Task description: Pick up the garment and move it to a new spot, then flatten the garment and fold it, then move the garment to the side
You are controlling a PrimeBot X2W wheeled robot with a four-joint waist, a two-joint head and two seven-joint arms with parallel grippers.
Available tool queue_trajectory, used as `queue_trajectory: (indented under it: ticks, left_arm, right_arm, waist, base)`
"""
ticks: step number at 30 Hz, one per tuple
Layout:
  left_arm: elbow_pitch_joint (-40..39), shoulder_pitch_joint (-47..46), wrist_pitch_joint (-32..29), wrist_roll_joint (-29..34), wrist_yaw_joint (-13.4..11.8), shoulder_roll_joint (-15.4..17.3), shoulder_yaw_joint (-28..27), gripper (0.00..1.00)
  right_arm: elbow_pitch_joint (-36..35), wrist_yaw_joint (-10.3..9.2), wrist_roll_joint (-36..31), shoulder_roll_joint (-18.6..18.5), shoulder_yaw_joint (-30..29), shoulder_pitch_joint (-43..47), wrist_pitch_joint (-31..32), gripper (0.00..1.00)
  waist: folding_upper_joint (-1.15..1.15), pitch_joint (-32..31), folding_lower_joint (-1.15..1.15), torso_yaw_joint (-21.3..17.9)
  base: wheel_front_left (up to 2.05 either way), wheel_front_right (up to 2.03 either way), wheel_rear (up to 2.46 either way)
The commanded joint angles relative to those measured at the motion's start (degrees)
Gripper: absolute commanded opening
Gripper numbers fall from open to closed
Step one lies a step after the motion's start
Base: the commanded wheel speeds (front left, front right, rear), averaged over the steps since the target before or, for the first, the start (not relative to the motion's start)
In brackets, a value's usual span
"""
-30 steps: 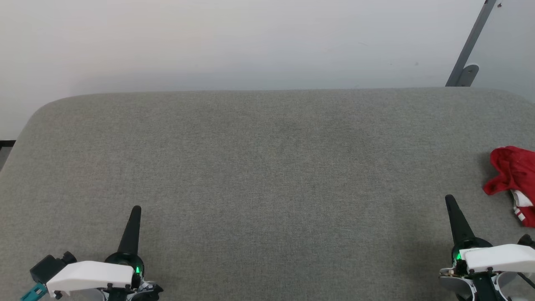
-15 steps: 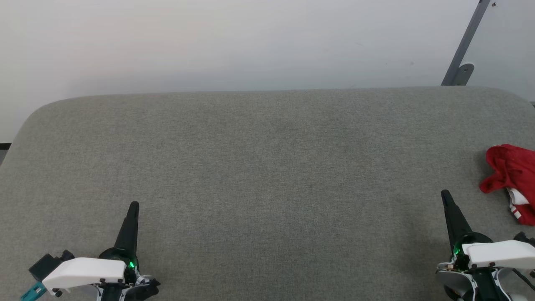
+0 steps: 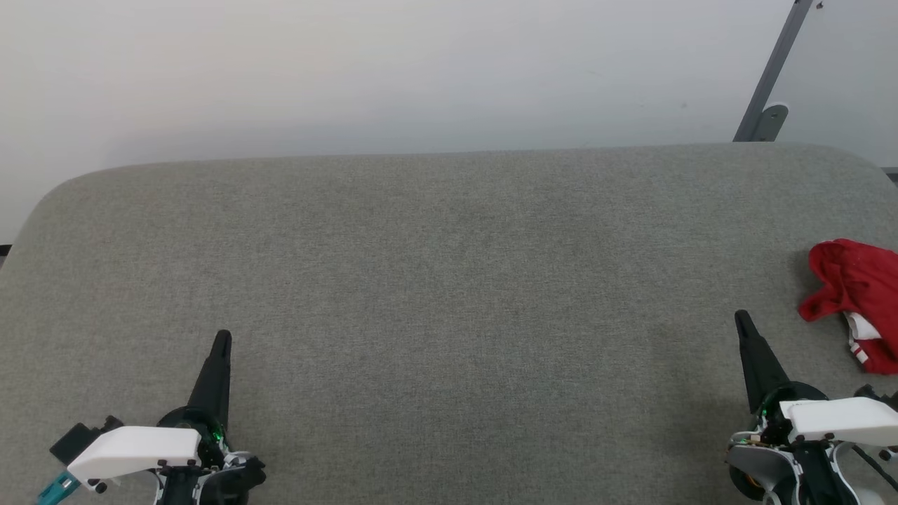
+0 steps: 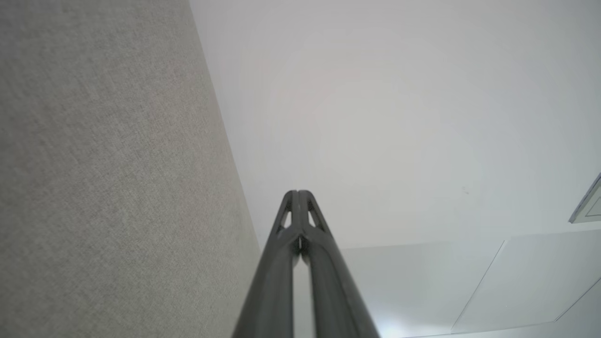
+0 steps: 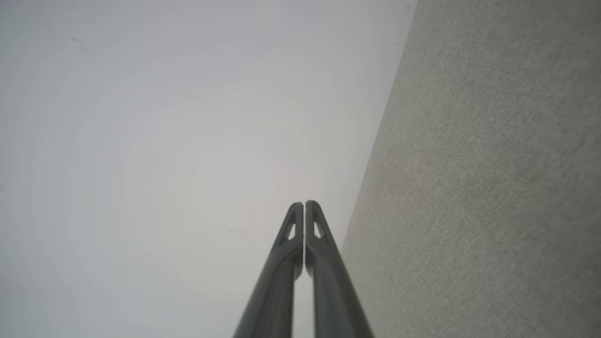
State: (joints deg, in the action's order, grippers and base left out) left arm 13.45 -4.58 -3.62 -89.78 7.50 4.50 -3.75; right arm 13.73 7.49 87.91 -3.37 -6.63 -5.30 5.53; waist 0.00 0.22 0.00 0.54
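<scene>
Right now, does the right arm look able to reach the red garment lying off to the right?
Probably yes. The garment lies crumpled just right of the right gripper, with bare grey surface between them; its fingers are shut and would need opening first.

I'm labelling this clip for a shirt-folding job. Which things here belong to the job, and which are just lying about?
Job: the garment, crumpled at the far right; left gripper and right gripper, fingers shut, holding nothing.
Just there: the grey table under it; the metal bar at the upper right.
</scene>
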Motion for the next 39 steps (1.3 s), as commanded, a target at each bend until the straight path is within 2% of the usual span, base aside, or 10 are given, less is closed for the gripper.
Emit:
queue_trajectory:
  ticks: [1,12,39]
  left_arm:
    - [0.07,-1.27,-0.46,-0.81,-0.02,0.06,-0.3,0.0]
    - [0.59,-2.01,-1.53,-4.53,-0.03,-0.24,-1.07,0.0]
    - [0.59,-1.98,-2.07,-3.69,-0.03,-0.65,-1.61,0.0]
  right_arm:
    - [0.12,0.0,0.87,0.3,0.05,-0.71,0.22,0.0]
    - [0.38,0.0,4.85,0.6,0.11,-1.3,1.33,0.0]
    - [0.36,0.0,4.6,0.57,0.11,-1.09,1.13,0.0]
  waist:
    - [0.0,0.0,0.0,-0.03]
    - [0.0,-0.04,0.0,-0.53]
    - [0.0,-0.04,0.0,-0.54]
  base:
    - [0.0,0.0,0.0]
    - [0.0,0.0,0.0]
    - [0.0,0.0,0.0]
